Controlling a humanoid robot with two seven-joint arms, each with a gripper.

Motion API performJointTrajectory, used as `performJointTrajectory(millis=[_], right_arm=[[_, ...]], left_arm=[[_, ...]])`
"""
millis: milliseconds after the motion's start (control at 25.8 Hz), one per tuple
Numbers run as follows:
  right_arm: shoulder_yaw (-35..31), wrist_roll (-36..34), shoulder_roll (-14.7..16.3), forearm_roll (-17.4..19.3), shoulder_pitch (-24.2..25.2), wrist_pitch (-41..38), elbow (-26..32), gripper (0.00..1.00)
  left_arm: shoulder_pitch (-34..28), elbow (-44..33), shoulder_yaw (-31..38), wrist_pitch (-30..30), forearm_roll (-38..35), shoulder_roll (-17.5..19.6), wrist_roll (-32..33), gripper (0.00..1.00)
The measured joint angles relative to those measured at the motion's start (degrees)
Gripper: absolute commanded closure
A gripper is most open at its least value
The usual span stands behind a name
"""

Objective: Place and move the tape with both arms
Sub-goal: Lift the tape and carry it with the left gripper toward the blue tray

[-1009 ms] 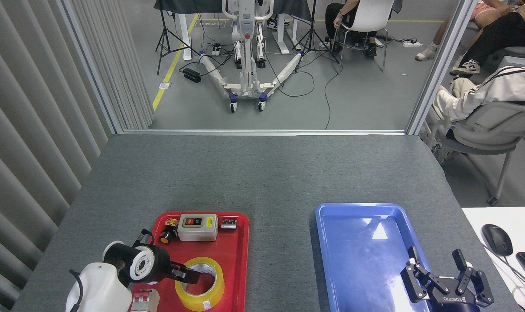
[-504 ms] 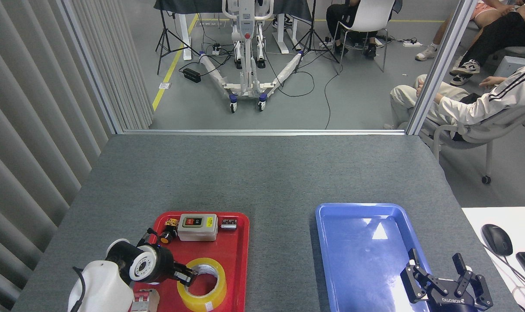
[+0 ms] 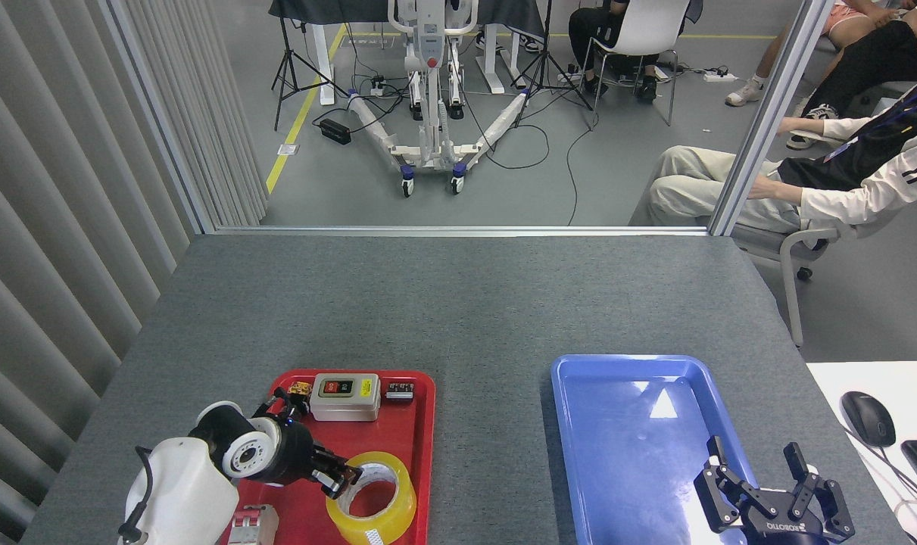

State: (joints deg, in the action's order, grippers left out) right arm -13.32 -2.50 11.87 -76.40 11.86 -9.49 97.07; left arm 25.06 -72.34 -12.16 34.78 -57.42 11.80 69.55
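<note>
Left gripper (image 3: 342,478) jaws pinch the tape (image 3: 371,497) wall at its 10 o'clock, in the red tray (image 3: 416,424). Lift straight, slowly. Right gripper (image 3: 768,492) jaws wide, idle.

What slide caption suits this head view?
Left hand grips translucent yellow tape roll in red tray; right hand open over blue tray.

place: robotics lab | 12 o'clock: wheeled lift rig (image 3: 430,98), tripods (image 3: 291,68), floor cables | 2 o'clock: seated people (image 3: 806,189)
</note>
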Motion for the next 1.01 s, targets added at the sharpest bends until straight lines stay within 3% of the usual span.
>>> performJointTrajectory(millis=[116,310,427,659,1009], right_arm=[[-0.19,-0.49,-0.13,-0.11,0.14,-3.01,-0.08,0.0],[-1.7,-1.13,-0.13,-0.23,0.26,-16.66,-1.51,0.0],[-2.82,-2.32,-0.01,-0.25,0.27,-23.71,-2.31,0.0],[-3.45,-5.91,0.17,-0.02,0.27,-33.94,-2.74,0.0],[-0.01,-7.16,-0.17,1.06,0.96,-35.49,-1.64,0.0]], left_arm=[[1.93,0.18,3.89,4.11,6.93,-1.6,0.0,1.0],[3.4,6.89,12.97,9.31,32.34,-8.47,-1.09,1.0],[3.71,10.97,13.42,9.86,39.68,-10.91,-1.57,1.0],[4.35,13.32,3.67,10.19,41.44,-15.74,-4.77,1.0],[5.29,13.21,-1.94,10.24,40.56,-18.08,-5.47,1.0]])
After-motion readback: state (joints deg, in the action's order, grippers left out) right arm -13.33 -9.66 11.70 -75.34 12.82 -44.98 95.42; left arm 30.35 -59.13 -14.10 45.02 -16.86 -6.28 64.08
